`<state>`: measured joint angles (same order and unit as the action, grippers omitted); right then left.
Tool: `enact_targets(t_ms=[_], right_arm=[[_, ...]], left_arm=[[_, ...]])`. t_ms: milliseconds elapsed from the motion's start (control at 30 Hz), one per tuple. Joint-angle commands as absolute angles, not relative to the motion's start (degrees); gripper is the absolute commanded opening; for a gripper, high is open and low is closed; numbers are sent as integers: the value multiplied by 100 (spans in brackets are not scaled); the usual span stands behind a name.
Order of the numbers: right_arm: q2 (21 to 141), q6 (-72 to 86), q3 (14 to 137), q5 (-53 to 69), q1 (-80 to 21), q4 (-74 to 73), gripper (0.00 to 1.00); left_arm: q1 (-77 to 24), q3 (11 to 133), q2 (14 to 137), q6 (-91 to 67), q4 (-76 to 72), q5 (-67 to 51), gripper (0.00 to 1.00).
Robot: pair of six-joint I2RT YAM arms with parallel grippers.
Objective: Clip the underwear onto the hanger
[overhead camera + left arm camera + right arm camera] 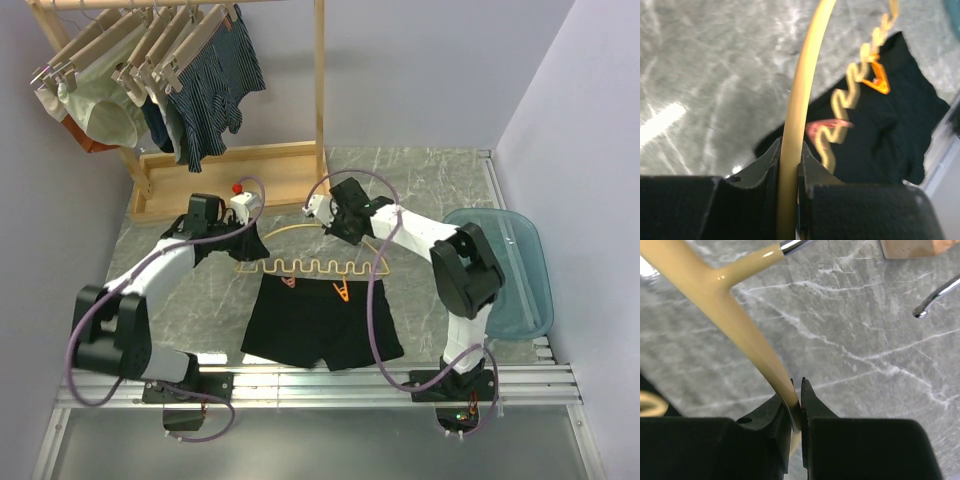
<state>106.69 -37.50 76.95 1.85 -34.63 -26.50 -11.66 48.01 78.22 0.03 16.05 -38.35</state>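
Your left gripper (789, 165) and right gripper (796, 407) are each pinched nearly closed on the hanger (799, 100) arch; underwear (320, 325), below both, looks unclipped. Next: lift both ends level, slowly

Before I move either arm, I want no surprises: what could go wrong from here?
1. The right end effector pinches the thin hanger only at its fingertips, so the smooth bar might slip or twist out.
2. Whether the clips really bite the underwear is unclear. The waistband looks unclipped and may stay on the table.
3. The right arm's cable crosses over the underwear and could snag it.
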Motion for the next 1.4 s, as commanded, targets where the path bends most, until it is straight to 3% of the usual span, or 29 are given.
enact_targets(t_ms=[0, 433, 633, 767, 867, 900, 967, 1000, 1100, 1367], right_arm=[[10871, -3278, 8402, 168, -3603, -2074, 0], [12075, -3436, 9606, 18, -3410, -2144, 0], [12488, -3516, 10115, -132, -3375, -2162, 0], [12638, -3489, 10309, -228, -3392, -2267, 1], [12683, -3516, 10318, -299, -3384, -2233, 7], [12700, -3516, 10336, -334, -3375, -2224, 13], [12709, -3516, 10327, -360, -3375, -2206, 20], [12709, -3507, 10327, -352, -3375, -2206, 27], [12674, -3419, 10432, -352, -3384, -2311, 39], [12366, -3331, 10555, -413, -3366, -2680, 43]], left_arm=[[-994, 5123, 8540, 272, 1126, -3322, 6], [-721, 6029, 9940, 325, 677, -3437, 15], [-686, 6363, 10450, 325, 624, -3094, 29], [-642, 6626, 10530, 378, 869, -2971, 46], [-607, 6636, 10389, 448, 1072, -2988, 57], [-589, 6610, 10232, 466, 1116, -3006, 66], [-571, 6487, 9908, 510, 1160, -2988, 71], [-563, 6434, 9792, 536, 1160, -3006, 81], [-562, 6328, 9414, 598, 1300, -2971, 83], [-484, 6143, 8965, 554, 1467, -2565, 81]])
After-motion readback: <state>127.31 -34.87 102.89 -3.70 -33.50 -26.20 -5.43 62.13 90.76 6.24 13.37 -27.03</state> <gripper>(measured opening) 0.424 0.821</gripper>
